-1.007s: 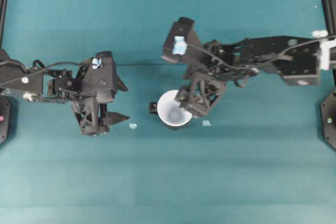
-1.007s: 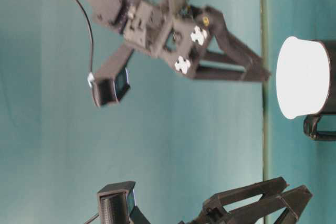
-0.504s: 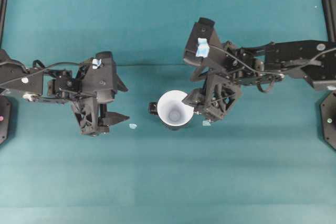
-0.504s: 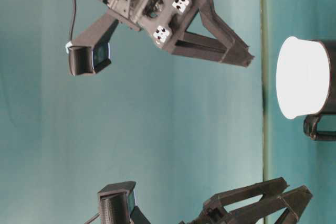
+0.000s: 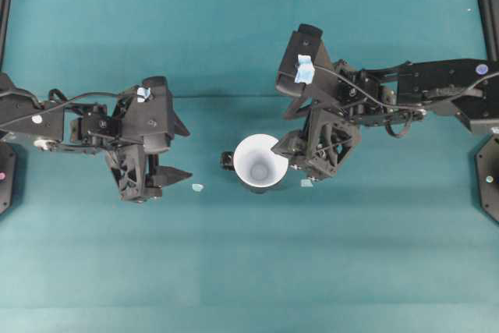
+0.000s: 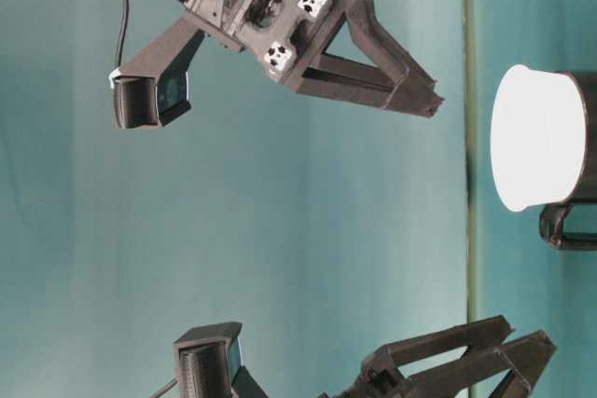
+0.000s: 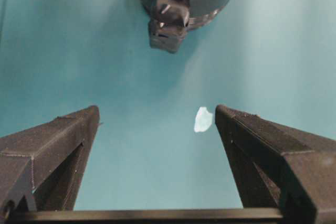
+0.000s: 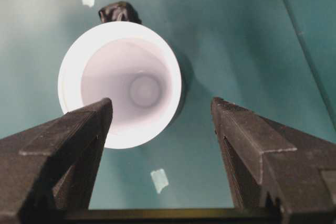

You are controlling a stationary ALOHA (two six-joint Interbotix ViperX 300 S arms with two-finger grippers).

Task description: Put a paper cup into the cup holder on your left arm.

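Paper cup: the white paper cup (image 5: pixel 259 163) sits upright inside the black cup holder (image 5: pixel 227 161) near the middle of the teal table (image 5: pixel 249 271); its rim stands proud of the holder.
Cup holder: from overhead almost all of it is hidden under the wider cup, and only the small lug shows at the cup's left; the table-level view cuts it off at the right edge.
Left gripper: the left gripper (image 5: pixel 173 151) hovers well to the left of the cup, jaws spread wide and holding nothing; its own camera shows bare table between the fingers (image 7: pixel 58 145).
Right gripper: the right gripper (image 5: pixel 290 155) hangs just beside the cup's right rim, jaws parted and gripping nothing; no fingertip touches the rim.
Right wrist view: it looks down into the cup, whose round base is visible; one finger (image 8: pixel 63 150) overlaps the lower left of the rim.
Tape scraps: one pale scrap (image 5: pixel 197 187) lies between the left gripper and the cup, another (image 5: pixel 306 182) partly under the right gripper.
Arms: both arms are cut off at the frame edges overhead.
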